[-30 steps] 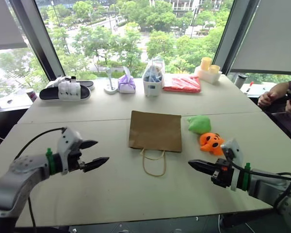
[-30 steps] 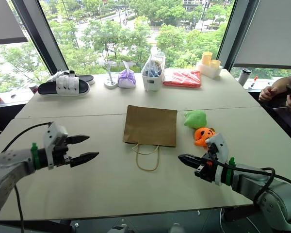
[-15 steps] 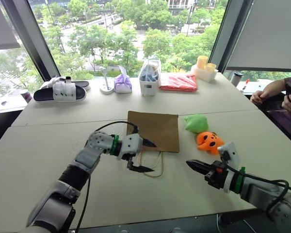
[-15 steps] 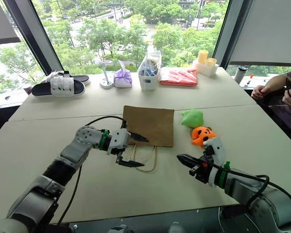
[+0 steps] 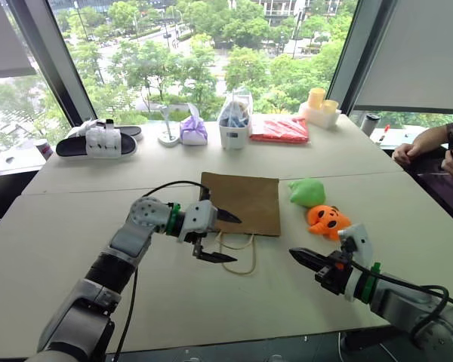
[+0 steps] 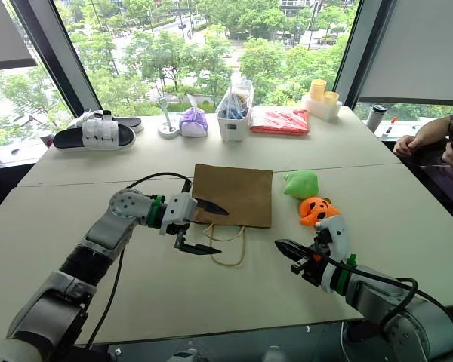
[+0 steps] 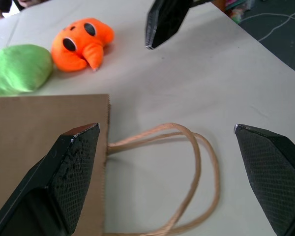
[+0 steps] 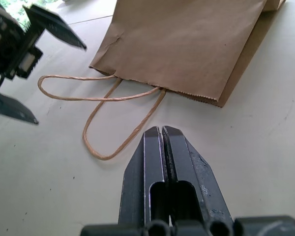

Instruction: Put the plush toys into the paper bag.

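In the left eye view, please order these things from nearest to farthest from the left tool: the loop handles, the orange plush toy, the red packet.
1. Loop handles, beside the left tool.
2. Orange plush toy, to the right.
3. Red packet, far by the window.

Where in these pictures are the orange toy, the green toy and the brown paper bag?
orange toy (image 5: 327, 219), left eye view, on its face.
green toy (image 5: 309, 192), left eye view, mid body.
paper bag (image 5: 245, 200), left eye view, flat brown side.
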You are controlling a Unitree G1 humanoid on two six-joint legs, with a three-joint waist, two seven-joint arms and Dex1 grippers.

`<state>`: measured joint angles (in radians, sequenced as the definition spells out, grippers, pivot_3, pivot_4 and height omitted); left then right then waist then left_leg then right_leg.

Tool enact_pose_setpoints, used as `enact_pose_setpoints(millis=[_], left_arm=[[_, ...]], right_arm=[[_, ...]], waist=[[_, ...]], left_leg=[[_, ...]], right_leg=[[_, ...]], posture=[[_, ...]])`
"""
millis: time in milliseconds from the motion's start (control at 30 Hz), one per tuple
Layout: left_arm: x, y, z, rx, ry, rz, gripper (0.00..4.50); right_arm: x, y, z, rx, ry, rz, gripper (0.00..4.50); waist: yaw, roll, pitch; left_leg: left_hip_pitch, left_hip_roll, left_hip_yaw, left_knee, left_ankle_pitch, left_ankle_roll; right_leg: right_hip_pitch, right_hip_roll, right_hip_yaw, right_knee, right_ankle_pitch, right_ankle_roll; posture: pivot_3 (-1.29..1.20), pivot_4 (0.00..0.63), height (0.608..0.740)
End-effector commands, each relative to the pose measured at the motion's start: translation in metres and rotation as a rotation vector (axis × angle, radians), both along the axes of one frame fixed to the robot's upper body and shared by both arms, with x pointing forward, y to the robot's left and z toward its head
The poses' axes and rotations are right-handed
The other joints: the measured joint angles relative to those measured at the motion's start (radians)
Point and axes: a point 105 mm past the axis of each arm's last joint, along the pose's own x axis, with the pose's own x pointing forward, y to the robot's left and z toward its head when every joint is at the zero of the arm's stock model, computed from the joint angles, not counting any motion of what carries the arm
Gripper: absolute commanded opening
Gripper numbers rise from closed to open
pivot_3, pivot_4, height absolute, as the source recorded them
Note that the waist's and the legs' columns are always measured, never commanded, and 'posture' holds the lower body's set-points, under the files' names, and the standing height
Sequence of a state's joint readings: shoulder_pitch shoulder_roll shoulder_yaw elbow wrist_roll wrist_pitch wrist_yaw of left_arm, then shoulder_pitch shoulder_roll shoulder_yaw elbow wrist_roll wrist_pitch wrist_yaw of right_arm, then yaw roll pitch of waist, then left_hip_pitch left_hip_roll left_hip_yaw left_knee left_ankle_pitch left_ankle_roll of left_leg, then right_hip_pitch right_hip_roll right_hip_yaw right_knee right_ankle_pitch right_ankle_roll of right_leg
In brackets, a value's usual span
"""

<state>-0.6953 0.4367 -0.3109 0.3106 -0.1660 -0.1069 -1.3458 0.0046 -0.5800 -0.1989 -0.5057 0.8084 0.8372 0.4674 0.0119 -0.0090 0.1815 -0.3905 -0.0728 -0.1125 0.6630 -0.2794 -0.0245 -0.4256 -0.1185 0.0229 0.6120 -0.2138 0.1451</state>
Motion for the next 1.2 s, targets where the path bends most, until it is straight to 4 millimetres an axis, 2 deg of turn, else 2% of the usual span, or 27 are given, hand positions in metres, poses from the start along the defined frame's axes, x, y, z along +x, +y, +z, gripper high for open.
enact_pose_setpoints(millis=[33, 67, 133, 300, 333, 433, 533, 567, 633, 833, 1033, 1200], left_arm=[[0.006, -0.002, -0.003, -0.006, -0.037, 0.027, 3.96], [0.012, -0.005, -0.001, -0.046, -0.008, 0.062, 3.67], [0.02, -0.011, 0.005, -0.101, 0.027, 0.107, 2.71], [0.027, -0.013, 0.007, -0.085, -0.016, 0.12, 0.27], [0.027, -0.011, 0.006, -0.075, -0.023, 0.123, 0.02], [0.032, -0.008, 0.014, -0.129, 0.025, 0.182, 0.02], [0.044, -0.009, 0.054, -0.306, 0.136, 0.272, 0.02], [0.044, -0.011, 0.071, -0.376, 0.185, 0.283, 0.02], [0.039, -0.016, 0.09, -0.435, 0.23, 0.273, 0.02], [0.03, -0.025, 0.107, -0.428, 0.171, 0.246, 0.02], [0.031, -0.031, 0.11, -0.466, 0.231, 0.257, 0.02], [0.033, -0.034, 0.116, -0.48, 0.234, 0.266, 0.02]], right_arm=[[0.003, 0.008, 0.007, 0.02, -0.052, 0.011, 0.0], [0.003, 0.01, 0.008, 0.034, -0.06, 0.012, 0.0], [0.004, 0.014, 0.005, 0.045, -0.058, 0.009, 0.0], [-0.003, 0.029, 0.004, 0.072, -0.048, 0.025, 0.0], [-0.004, 0.03, 0.002, 0.073, -0.044, 0.024, 0.0], [-0.01, 0.033, 0.0, 0.079, -0.035, 0.027, 0.0], [-0.006, 0.043, 0.01, 0.098, -0.083, 0.027, 0.0], [-0.001, 0.05, 0.015, 0.102, -0.112, 0.018, 0.0], [0.004, 0.059, 0.017, 0.103, -0.134, 0.004, 0.0], [0.013, 0.073, 0.015, 0.067, -0.161, 0.01, 0.0], [0.056, 0.066, 0.014, -0.052, -0.233, -0.115, 0.0], [0.071, 0.068, 0.014, -0.059, -0.236, -0.112, 0.0]], waist=[[0.0, 0.0, 0.0], [0.0, 0.0, 0.0], [0.002, 0.0, 0.0], [-0.003, 0.0, 0.0], [-0.003, 0.0, 0.0], [-0.003, 0.0, 0.0], [-0.003, 0.0, 0.0], [-0.005, 0.0, 0.0], [-0.005, -0.001, 0.0], [-0.008, 0.001, 0.0], [-0.022, 0.001, 0.0], [-0.026, 0.001, 0.0]], left_leg=[[0.0, 0.0, 0.0, 0.0, 0.0, 0.0], [0.0, 0.0, 0.0, 0.0, 0.0, 0.0], [0.0, 0.0, 0.0, 0.0, 0.0, 0.0], [0.0, 0.0, -0.001, 0.0, 0.0, 0.0], [0.0, 0.0, -0.001, 0.0, 0.0, 0.0], [0.0, 0.0, -0.001, 0.0, 0.0, 0.0], [0.0, 0.0, -0.001, 0.0, 0.0, 0.0], [0.0, 0.0, -0.001, 0.0, 0.0, 0.0], [0.0, 0.0, -0.003, 0.001, 0.0, 0.0], [0.0, -0.001, -0.002, 0.0, 0.0, -0.001], [0.0, -0.001, -0.002, 0.0, 0.002, -0.003], [0.0, -0.001, -0.002, -0.001, 0.002, -0.003]], right_leg=[[0.0, 0.0, 0.0, 0.0, 0.0, 0.0], [0.0, 0.0, 0.0, 0.0, 0.0, 0.0], [0.0, 0.0, 0.0, 0.0, 0.0, 0.0], [-0.001, 0.0, 0.0, 0.001, 0.0, 0.0], [-0.001, 0.0, 0.0, 0.001, 0.0, 0.0], [-0.001, 0.0, 0.0, 0.001, 0.0, 0.0], [-0.001, 0.0, 0.0, 0.001, 0.0, 0.0], [-0.001, 0.0, 0.0, 0.001, 0.0, 0.0], [-0.001, 0.0, -0.001, 0.002, 0.0, 0.0], [-0.001, 0.0, 0.0, 0.001, 0.0, 0.0], [-0.001, 0.0, -0.001, 0.002, 0.0, 0.0], [-0.002, 0.0, 0.0, 0.002, 0.0, 0.0]], posture=[[0.0, 0.15, 0.74], [0.0, 0.15, 0.74], [0.0, 0.15, 0.74], [0.0, 0.15, 0.74], [0.0, 0.15, 0.74], [0.0, 0.15, 0.74], [0.0, 0.15, 0.74], [0.0, 0.15, 0.74], [0.0, 0.15, 0.74], [0.0, 0.15, 0.74], [0.0, 0.15, 0.74], [0.0, 0.15, 0.74]])
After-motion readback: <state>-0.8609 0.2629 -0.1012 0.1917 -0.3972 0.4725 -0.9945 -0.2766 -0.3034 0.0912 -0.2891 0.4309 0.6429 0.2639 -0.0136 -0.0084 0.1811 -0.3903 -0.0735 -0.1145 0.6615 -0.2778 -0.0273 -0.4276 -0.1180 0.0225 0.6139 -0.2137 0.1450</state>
